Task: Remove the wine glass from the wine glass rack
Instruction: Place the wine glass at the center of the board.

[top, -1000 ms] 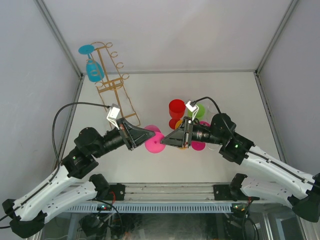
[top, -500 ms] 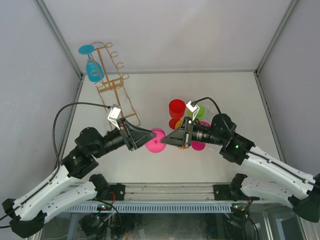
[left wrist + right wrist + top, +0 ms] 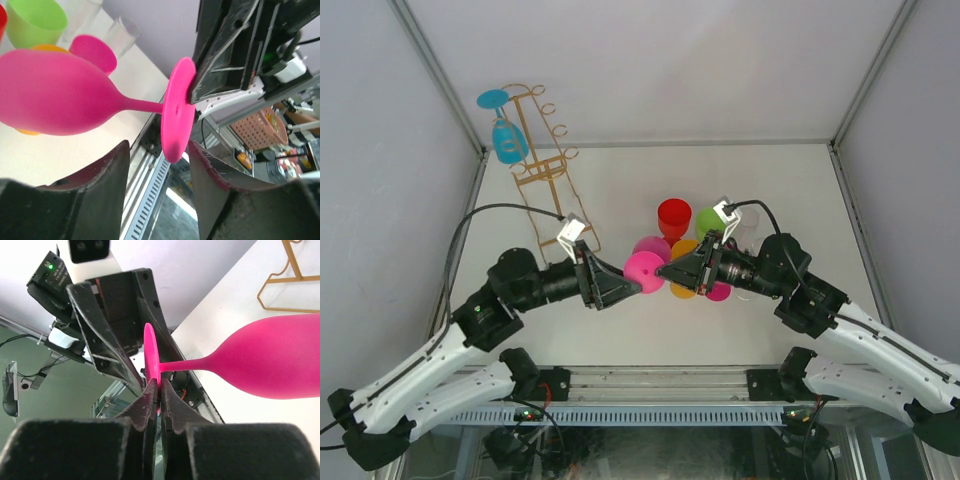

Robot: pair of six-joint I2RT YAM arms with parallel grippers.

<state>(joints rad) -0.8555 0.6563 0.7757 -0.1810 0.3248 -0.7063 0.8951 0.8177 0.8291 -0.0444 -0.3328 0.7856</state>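
Note:
A pink wine glass (image 3: 645, 271) hangs upside down in the air between my two arms. My right gripper (image 3: 160, 385) is shut on the rim of its round foot (image 3: 150, 352), and the bowl (image 3: 280, 360) points down toward the table. My left gripper (image 3: 159, 150) stands open, its fingers either side of the foot's (image 3: 177, 107) edge without touching it. The gold wine glass rack (image 3: 545, 170) stands at the back left, with a blue wine glass (image 3: 508, 140) hanging on it.
Behind the pink glass is a cluster of cups: a red cup (image 3: 673, 215), a green cup (image 3: 710, 222), an orange one (image 3: 682, 285) and clear glasses (image 3: 745, 230). The rack's base frame (image 3: 570, 215) reaches toward my left arm.
My left gripper has opened and let go of the pink glass's foot. My right gripper has shut on it. Glass and right gripper have shifted a little right and away, the left gripper right and nearer.

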